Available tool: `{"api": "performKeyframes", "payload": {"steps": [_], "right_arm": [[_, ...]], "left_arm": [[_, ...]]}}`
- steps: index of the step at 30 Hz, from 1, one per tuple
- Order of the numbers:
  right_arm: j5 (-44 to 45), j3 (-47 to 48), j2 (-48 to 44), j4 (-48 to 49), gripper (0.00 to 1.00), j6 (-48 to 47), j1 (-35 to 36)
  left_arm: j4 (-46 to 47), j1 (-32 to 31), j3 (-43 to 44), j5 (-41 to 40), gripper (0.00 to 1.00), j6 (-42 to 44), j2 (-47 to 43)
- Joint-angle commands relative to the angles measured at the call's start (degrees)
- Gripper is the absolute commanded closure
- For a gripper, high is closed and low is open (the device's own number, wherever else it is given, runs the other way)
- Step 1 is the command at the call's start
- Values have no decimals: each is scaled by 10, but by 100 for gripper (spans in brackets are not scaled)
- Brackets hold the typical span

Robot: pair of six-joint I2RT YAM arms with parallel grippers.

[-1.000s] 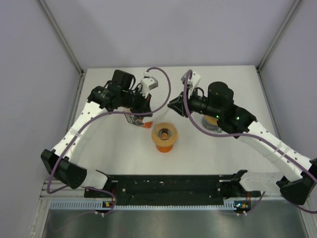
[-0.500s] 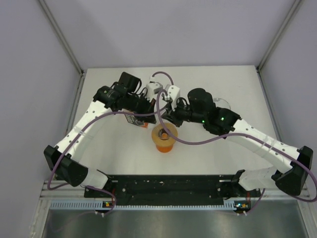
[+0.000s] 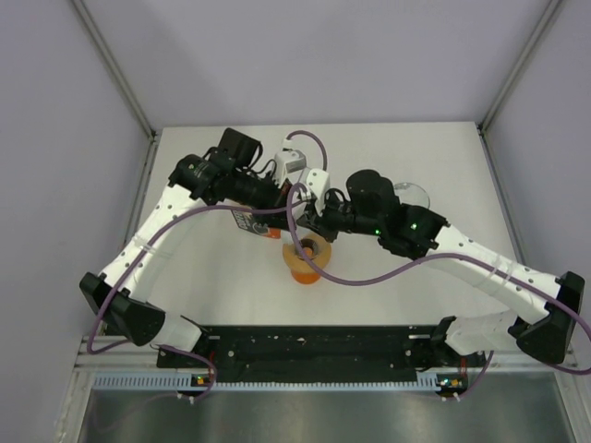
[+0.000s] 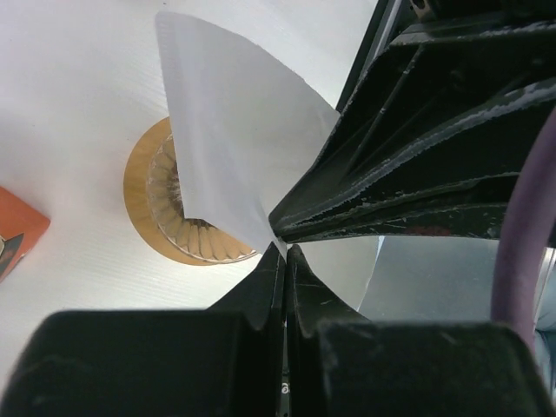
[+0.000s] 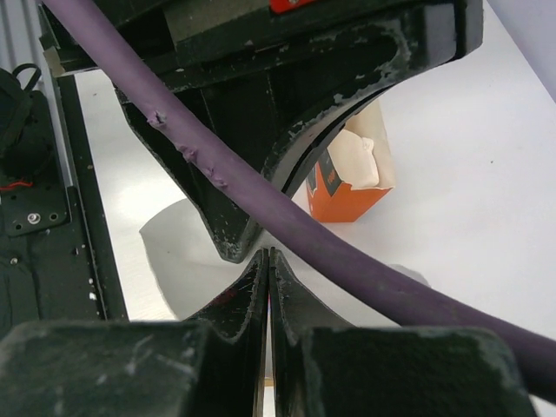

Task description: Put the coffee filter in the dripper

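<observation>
Two grippers, well apart a second ago, now meet tip to tip above the dripper (image 4: 143, 201) at mid-worktop (image 3: 212, 277): left gripper (image 4: 284, 256) closed on the coffee filter (image 4: 234, 148) corner, right gripper (image 5: 266, 261), swung in from the right, closed, its paper hold unclear, both arms reaching inward.

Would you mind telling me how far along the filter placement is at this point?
Done: the coffee filter is off the table, pinched at its edge by the shut left gripper. In hand: the right gripper, also shut, meets the paper there, holding it over the dripper. Left: seating it; the dripper's ribbed inside is bare.
</observation>
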Motion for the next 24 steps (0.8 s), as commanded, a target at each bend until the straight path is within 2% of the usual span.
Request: {"api": "performKeyframes", "payload": {"steps": [1, 5, 14, 24], "right_arm": [[10, 21, -3, -8, 100, -25, 6], [5, 18, 3, -34, 100, -45, 9], [13, 15, 43, -118, 100, -102, 12], [11, 59, 106, -167, 100, -134, 17]], "left_arm": [[-3, -6, -5, 56, 100, 16, -5], [-4, -6, -13, 65, 100, 37, 4], [36, 3, -52, 6, 100, 52, 23], [78, 13, -64, -68, 100, 45, 36]]}}
